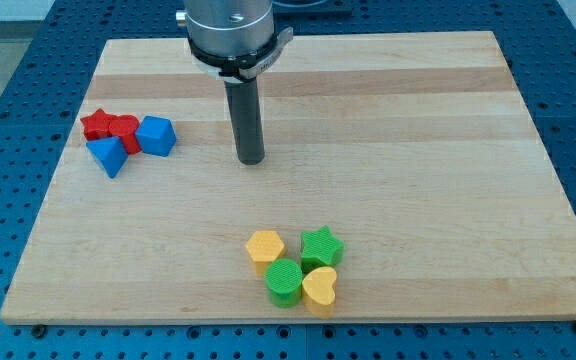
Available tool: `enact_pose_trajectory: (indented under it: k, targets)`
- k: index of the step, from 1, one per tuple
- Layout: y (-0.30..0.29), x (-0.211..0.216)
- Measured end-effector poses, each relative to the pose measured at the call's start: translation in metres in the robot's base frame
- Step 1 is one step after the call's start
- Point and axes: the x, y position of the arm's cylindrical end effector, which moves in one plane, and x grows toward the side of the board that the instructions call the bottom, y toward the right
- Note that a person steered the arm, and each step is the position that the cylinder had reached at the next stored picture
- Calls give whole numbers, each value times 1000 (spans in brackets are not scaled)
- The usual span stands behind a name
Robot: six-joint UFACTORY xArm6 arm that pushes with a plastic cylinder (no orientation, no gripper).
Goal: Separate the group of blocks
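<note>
My tip [252, 160] rests on the wooden board [418, 150] above its middle. At the view's left sits one cluster: a red star [96, 124], a red block [124, 130], a blue cube [156, 136] and a blue triangular block [108, 156], all touching. The tip is to the right of this cluster, apart from the blue cube. At the view's bottom centre sits a second cluster: a yellow hexagon [264, 247], a green star [322, 246], a green cylinder [285, 282] and a yellow heart [320, 288], touching. The tip is well above them.
The board lies on a blue perforated table [8, 60]. The arm's grey body [230, 30] hangs over the board's top edge.
</note>
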Motion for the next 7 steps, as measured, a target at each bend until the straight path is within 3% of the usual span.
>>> enact_pose_trajectory:
  k: [1,2,3,4,6,7]
  targets:
    - [0,0]
    - [-44,103]
    - [-55,116]
    - [-58,116]
    - [-187,88]
    - [-192,88]
